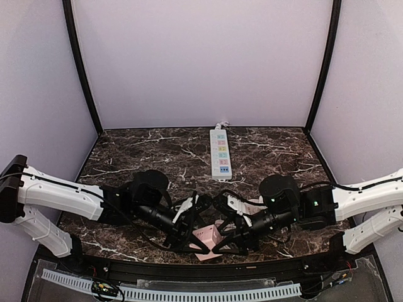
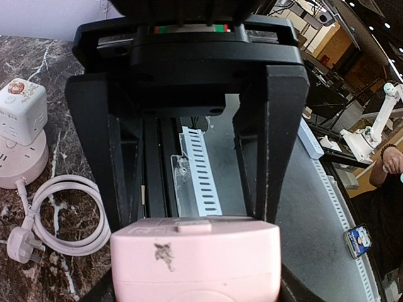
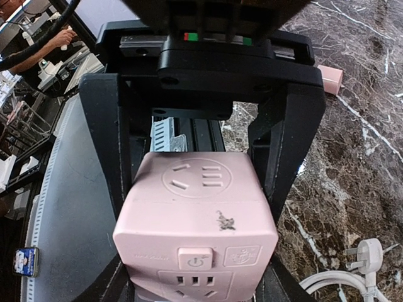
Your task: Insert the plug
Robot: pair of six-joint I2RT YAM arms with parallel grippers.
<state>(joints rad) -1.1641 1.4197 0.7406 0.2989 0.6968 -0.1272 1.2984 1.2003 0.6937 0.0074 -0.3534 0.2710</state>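
Note:
A pink socket cube point(image 1: 206, 238) is held up over the near middle of the table, between both arms. My left gripper point(image 2: 195, 258) is shut on it, one finger against each side. From the other side, my right gripper point(image 3: 196, 264) has its fingers point(image 3: 104, 157) pressed on the cube's point(image 3: 198, 207) flanks. The cube's top socket face and power button face the right wrist camera. The white plug point(image 2: 19, 242) lies on the marble at the end of a coiled white cable point(image 2: 69, 214). It also shows in the right wrist view, where the plug point(image 3: 368, 255) is at the lower right. Neither gripper touches it.
A white power strip point(image 1: 220, 153) lies at the back centre of the marble table point(image 1: 138, 151). A white cube socket on a round pink base point(image 2: 22, 119) stands near the cable. A small pink block point(image 3: 330, 78) lies further off. A slotted cable tray point(image 1: 189, 292) runs along the near edge.

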